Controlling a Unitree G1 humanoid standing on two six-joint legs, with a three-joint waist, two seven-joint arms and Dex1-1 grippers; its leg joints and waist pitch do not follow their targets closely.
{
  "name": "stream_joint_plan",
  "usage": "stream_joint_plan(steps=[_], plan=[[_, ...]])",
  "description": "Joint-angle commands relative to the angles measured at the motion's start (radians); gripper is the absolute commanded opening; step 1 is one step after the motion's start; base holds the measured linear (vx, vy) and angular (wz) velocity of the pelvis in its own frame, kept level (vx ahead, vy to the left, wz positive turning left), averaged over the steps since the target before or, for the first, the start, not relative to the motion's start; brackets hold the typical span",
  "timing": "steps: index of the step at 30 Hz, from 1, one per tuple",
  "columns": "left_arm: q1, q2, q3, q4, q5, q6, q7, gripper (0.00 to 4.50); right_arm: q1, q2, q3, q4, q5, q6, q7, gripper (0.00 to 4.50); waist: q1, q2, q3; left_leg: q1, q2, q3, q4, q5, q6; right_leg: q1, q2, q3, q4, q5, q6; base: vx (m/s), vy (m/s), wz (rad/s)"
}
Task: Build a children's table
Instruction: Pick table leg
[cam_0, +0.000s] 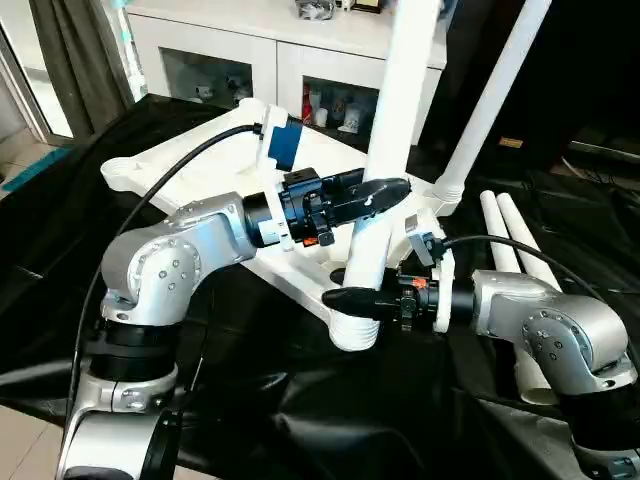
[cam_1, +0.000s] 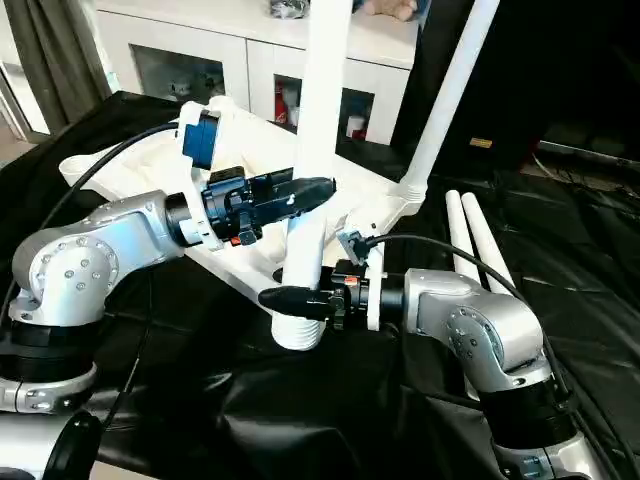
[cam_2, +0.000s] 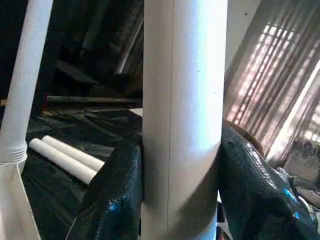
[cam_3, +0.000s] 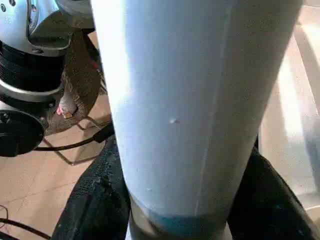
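Note:
The white table top lies underside up on a black cloth. A white leg is held upright at the near corner. My left gripper is shut on this leg a little above the leg's lower end, its black fingers pressed against both sides. My right gripper is shut on the same leg just above its ribbed lower end, with its fingers hugging the tube. A second leg stands tilted in the far right corner socket.
Two loose white legs lie side by side on the black cloth to the right of the top. A white glass-door cabinet stands behind the work. Black cables run from both wrists.

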Motion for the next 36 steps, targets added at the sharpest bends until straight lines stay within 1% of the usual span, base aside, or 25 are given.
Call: stream_joint_plan(steps=[1, 2, 3, 4, 6, 7, 11, 12, 14, 15, 16, 17, 18, 19, 20, 21, 22, 25, 26, 27, 30, 32, 33, 35, 36], plan=[[-0.018, -0.032, 0.062, 0.009, -0.050, -0.015, 0.025, 2.52, -0.001, -0.004, -0.028, 0.006, 0.001, -0.005, -0.010, 1.96, 0.004, 0.005, -0.071, 0.010, 0.033, -0.011, -0.064, -0.162, -0.039, 0.053, -0.080, 0.046, -0.069, -0.201, -0.132, 0.000, 0.000, 0.00], [-0.018, -0.032, 0.064, 0.010, -0.052, -0.015, 0.026, 2.52, -0.001, -0.004, -0.028, 0.006, 0.001, -0.006, -0.010, 1.96, 0.006, 0.010, -0.072, 0.010, 0.032, -0.011, -0.063, -0.164, -0.041, 0.053, -0.081, 0.047, -0.068, -0.198, -0.136, 0.000, 0.000, 0.00], [-0.021, -0.042, 0.081, 0.018, -0.067, -0.017, 0.031, 2.52, 0.000, -0.004, -0.029, 0.005, 0.002, -0.008, -0.011, 1.96, 0.006, 0.006, -0.071, 0.009, 0.031, -0.011, -0.063, -0.166, -0.040, 0.055, -0.081, 0.046, -0.070, -0.203, -0.138, 0.000, 0.000, 0.00], [-0.021, -0.054, 0.092, 0.025, -0.057, -0.051, 0.040, 2.67, 0.001, -0.001, -0.031, 0.005, 0.003, -0.010, -0.014, 1.95, 0.007, 0.011, -0.072, 0.009, 0.031, -0.012, -0.062, -0.167, -0.041, 0.056, -0.082, 0.046, -0.069, -0.203, -0.141, 0.000, 0.000, 0.00], [-0.021, -0.075, 0.106, 0.040, -0.034, -0.108, 0.061, 2.84, 0.002, 0.004, -0.034, 0.004, 0.004, -0.014, -0.017, 1.95, 0.007, 0.007, -0.071, 0.009, 0.032, -0.013, -0.064, -0.170, -0.036, 0.056, -0.080, 0.045, -0.072, -0.206, -0.131, 0.000, 0.000, 0.00], [-0.023, -0.090, 0.123, 0.055, -0.039, -0.131, 0.070, 2.95, 0.003, 0.007, -0.035, 0.003, 0.006, -0.017, -0.018, 1.94, 0.007, 0.012, -0.071, 0.009, 0.032, -0.013, -0.064, -0.178, -0.036, 0.055, -0.080, 0.045, -0.074, -0.211, -0.127, 0.000, 0.000, 0.00], [-0.046, -0.159, 0.232, 0.130, -0.090, -0.215, 0.134, 2.99, 0.012, 0.018, -0.045, 0.001, 0.009, -0.043, -0.016, 1.94, 0.013, 0.006, -0.072, 0.009, 0.032, -0.013, -0.063, -0.178, -0.032, 0.055, -0.082, 0.045, -0.076, -0.220, -0.121, 0.000, 0.000, 0.00], [-0.051, -0.165, 0.255, 0.145, -0.103, -0.223, 0.144, 2.99, 0.014, 0.021, -0.049, 0.005, 0.007, -0.053, -0.017, 1.94, 0.017, 0.004, -0.072, 0.007, 0.031, -0.013, -0.063, -0.176, -0.033, 0.056, -0.083, 0.045, -0.075, -0.218, -0.121, 0.000, 0.000, 0.00], [-0.045, -0.145, 0.262, 0.163, -0.090, -0.234, 0.132, 2.99, 0.018, 0.030, -0.056, 0.017, -0.015, -0.087, -0.038, 1.94, 0.021, 0.008, -0.074, 0.009, 0.033, -0.015, -0.063, -0.173, -0.033, 0.053, -0.082, 0.044, -0.072, -0.207, -0.118, 0.000, 0.000, 0.00], [-0.037, -0.118, 0.251, 0.176, -0.063, -0.245, 0.112, 2.99, 0.020, 0.041, -0.062, 0.032, -0.041, -0.125, -0.064, 1.94, 0.023, 0.012, -0.073, 0.011, 0.033, -0.015, -0.064, -0.179, -0.036, 0.047, -0.082, 0.045, -0.074, -0.213, -0.109, 0.000, 0.000, 0.00], [-0.007, -0.037, 0.162, 0.198, 0.078, -0.316, 0.056, 2.99, 0.017, 0.071, -0.082, 0.076, -0.097, -0.196, -0.139, 1.94, 0.022, 0.015, -0.073, 0.014, 0.033, -0.017, -0.068, -0.189, -0.041, 0.045, -0.082, 0.044, -0.076, -0.229, -0.097, 0.000, 0.000, 0.00], [0.017, 0.029, 0.078, 0.212, 0.188, -0.389, -0.010, 2.99, 0.008, 0.089, -0.096, 0.115, -0.144, -0.240, -0.212, 1.94, 0.020, 0.016, -0.069, 0.014, 0.033, -0.019, -0.075, -0.193, -0.043, 0.040, -0.081, 0.046, -0.085, -0.278, -0.058, 0.000, 0.000, 0.00], [0.017, 0.029, 0.078, 0.212, 0.188, -0.389, -0.010, 2.99, 0.008, 0.089, -0.096, 0.115, -0.144, -0.240, -0.212, 1.94, 0.018, 0.019, -0.072, 0.018, 0.033, -0.018, -0.075, -0.198, -0.053, 0.040, -0.081, 0.047, -0.080, -0.286, -0.050, 0.000, 0.000, 0.00], [0.036, 0.110, -0.016, 0.244, 0.285, -0.441, -0.096, 2.99, 0.004, 0.101, -0.115, 0.149, -0.188, -0.283, -0.279, 1.94, 0.018, 0.025, -0.074, 0.024, 0.037, -0.018, -0.075, -0.203, -0.069, 0.039, -0.083, 0.047, -0.079, -0.272, -0.056, 0.000, 0.000, 0.00], [0.036, 0.110, -0.016, 0.244, 0.285, -0.441, -0.096, 2.99, 0.004, 0.101, -0.115, 0.149, -0.188, -0.283, -0.279, 1.94, 0.018, 0.028, -0.073, 0.026, 0.036, -0.018, -0.075, -0.204, -0.070, 0.035, -0.081, 0.047, -0.082, -0.268, -0.058, 0.000, 0.000, 0.00], [0.039, 0.146, -0.058, 0.264, 0.329, -0.475, -0.138, 2.99, 0.011, 0.090, -0.109, 0.152, -0.214, -0.301, -0.292, 1.94, 0.018, 0.032, -0.076, 0.030, 0.037, -0.016, -0.075, -0.215, -0.080, 0.034, -0.079, 0.048, -0.073, -0.234, -0.076, 0.000, 0.000, 0.00], [0.038, 0.178, -0.099, 0.285, 0.364, -0.497, -0.175, 2.99, 0.021, 0.077, -0.101, 0.151, -0.237, -0.315, -0.300, 1.94, 0.018, 0.032, -0.076, 0.029, 0.037, -0.015, -0.074, -0.219, -0.084, 0.036, -0.077, 0.048, -0.069, -0.196, -0.091, 0.000, 0.000, 0.00], [0.031, 0.255, -0.225, 0.351, 0.476, -0.598, -0.285, 2.99, 0.048, 0.066, -0.102, 0.148, -0.261, -0.334, -0.313, 1.94, 0.015, 0.032, -0.076, 0.022, 0.036, -0.015, -0.076, -0.214, -0.082, 0.045, -0.081, 0.049, -0.061, -0.149, -0.107, 0.000, 0.000, 0.00], [0.026, 0.271, -0.260, 0.379, 0.511, -0.631, -0.315, 2.99, 0.056, 0.069, -0.107, 0.148, -0.262, -0.341, -0.315, 1.94, 0.016, 0.031, -0.075, 0.021, 0.034, -0.016, -0.077, -0.211, -0.074, 0.045, -0.082, 0.048, -0.068, -0.155, -0.106, 0.000, 0.000, 0.00], [0.020, 0.281, -0.289, 0.411, 0.541, -0.675, -0.349, 2.99, 0.064, 0.069, -0.112, 0.145, -0.263, -0.343, -0.316, 1.94, 0.013, 0.038, -0.074, 0.020, 0.034, -0.016, -0.077, -0.226, -0.073, 0.045, -0.083, 0.050, -0.066, -0.168, -0.108, 0.000, 0.000, 0.00], [-0.016, 0.304, -0.383, 0.540, 0.660, -0.806, -0.446, 2.99, 0.081, 0.063, -0.113, 0.137, -0.273, -0.356, -0.320, 1.94, 0.010, 0.038, -0.074, 0.021, 0.034, -0.014, -0.076, -0.231, -0.064, 0.046, -0.085, 0.051, -0.072, -0.192, -0.113, 0.000, 0.000, 0.00], [-0.039, 0.306, -0.422, 0.604, 0.709, -0.851, -0.464, 2.99, 0.086, 0.060, -0.115, 0.126, -0.272, -0.352, -0.320, 1.94, 0.010, 0.039, -0.075, 0.020, 0.035, -0.015, -0.076, -0.234, -0.065, 0.048, -0.087, 0.052, -0.069, -0.206, -0.111, 0.000, 0.000, 0.00], [-0.059, 0.305, -0.448, 0.653, 0.742, -0.888, -0.469, 2.99, 0.089, 0.056, -0.114, 0.120, -0.272, -0.350, -0.316, 1.94, 0.010, 0.045, -0.075, 0.020, 0.036, -0.015, -0.076, -0.236, -0.068, 0.047, -0.088, 0.052, -0.070, -0.209, -0.118, 0.000, 0.000, 0.00], [-0.072, 0.303, -0.464, 0.687, 0.762, -0.916, -0.472, 2.99, 0.092, 0.053, -0.113, 0.117, -0.273, -0.351, -0.314, 1.94, 0.010, 0.044, -0.072, 0.021, 0.036, -0.015, -0.075, -0.247, -0.063, 0.046, -0.090, 0.052, -0.074, -0.225, -0.124, 0.000, 0.000, 0.00], [-0.107, 0.294, -0.494, 0.774, 0.809, -0.986, -0.465, 2.99, 0.102, 0.048, -0.110, 0.108, -0.278, -0.354, -0.313, 1.94, 0.009, 0.047, -0.071, 0.021, 0.036, -0.015, -0.075, -0.256, -0.062, 0.045, -0.090, 0.052, -0.076, -0.240, -0.126, 0.000, 0.000, 0.00]])
